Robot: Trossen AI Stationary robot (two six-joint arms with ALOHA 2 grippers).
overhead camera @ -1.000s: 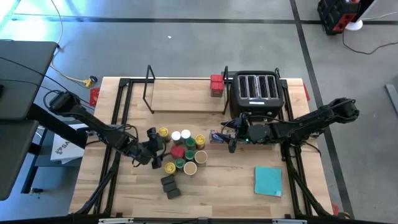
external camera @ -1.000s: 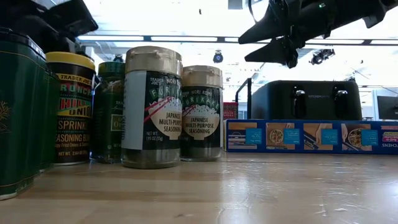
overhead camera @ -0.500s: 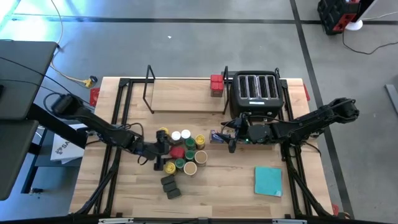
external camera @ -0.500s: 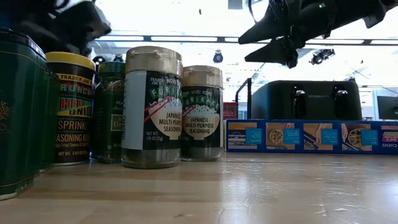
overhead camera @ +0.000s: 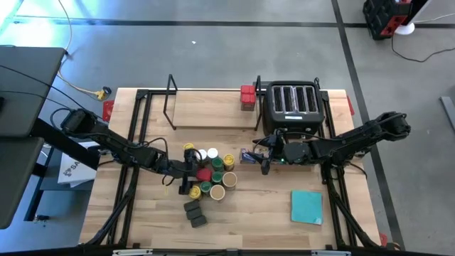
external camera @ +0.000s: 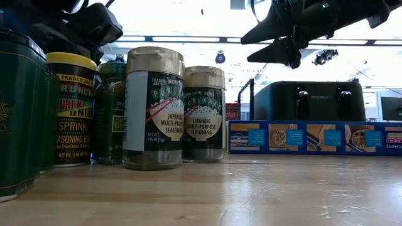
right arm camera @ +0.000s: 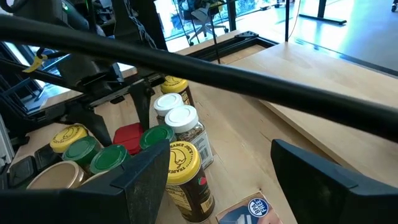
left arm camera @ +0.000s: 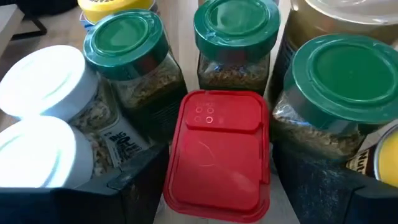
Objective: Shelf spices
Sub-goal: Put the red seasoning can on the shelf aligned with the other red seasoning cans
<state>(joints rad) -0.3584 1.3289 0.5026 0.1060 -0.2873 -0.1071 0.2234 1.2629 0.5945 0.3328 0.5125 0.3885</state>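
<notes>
The left pincer (overhead camera: 190, 173) stands open among the spices (overhead camera: 211, 174), its fingers (left arm camera: 134, 180) either side of the red tin (left arm camera: 217, 149) and not yet touching it. Jars crowd that tin on all sides, so, as I judge it, the pincer comes in low from the left, through the gap between the white lids (left arm camera: 43, 81) and a green-lidded jar (left arm camera: 345, 74) on the other side. The tin's narrow body suits a side grip, which probably explains the aim.

The spices sit in a tight cluster at mid-bench, with three dark grey blocks (overhead camera: 194, 212) just nearer. The shelf (overhead camera: 210, 108) stands well apart at the far edge, left of the toaster (overhead camera: 293, 105); one red tin (overhead camera: 247, 97) already rests at its right end.

The right pincer (overhead camera: 264, 158) hangs open above the blue box (external camera: 314, 137), right of the cluster, likely parked clear of the left arm's path.

Against a second ago, the left pincer has slid rightward from the cluster's left edge into the jars. The right arm has not moved, and no spice has shifted.
</notes>
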